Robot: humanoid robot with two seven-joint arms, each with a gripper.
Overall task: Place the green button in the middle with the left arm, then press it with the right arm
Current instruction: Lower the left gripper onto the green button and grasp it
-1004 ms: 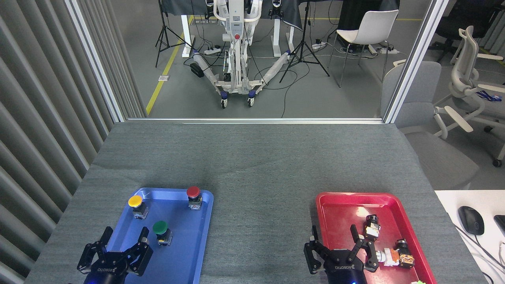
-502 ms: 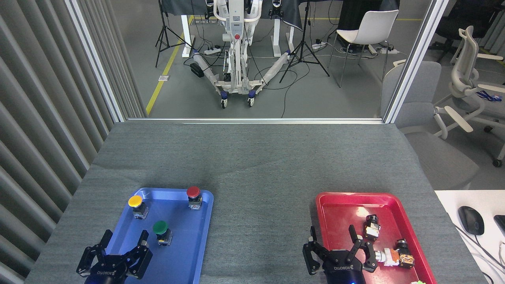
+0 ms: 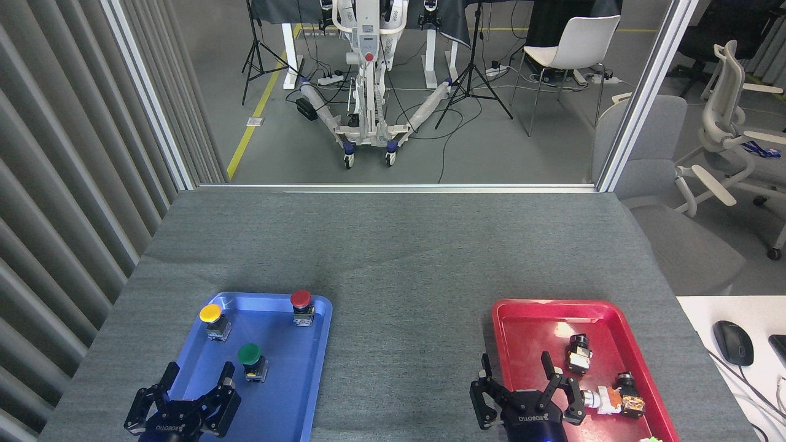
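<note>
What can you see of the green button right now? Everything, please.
The green button is a small push button with a round dark-green mushroom cap, plastic by its look, on a squarish black-and-silver base. It stands upright, cap up, in the near half of the blue tray, resting on the tray floor. Nothing else touches it: the left gripper hangs open just short of it, toward its left.

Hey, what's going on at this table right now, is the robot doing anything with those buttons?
Not yet. The green button sits in the blue tray with the yellow button and red button. The left hand hovers open just near of it, holding nothing. The right hand hangs open over the red tray, which holds small parts. The middle of the grey table is bare, so nothing has been placed or pressed.
</note>
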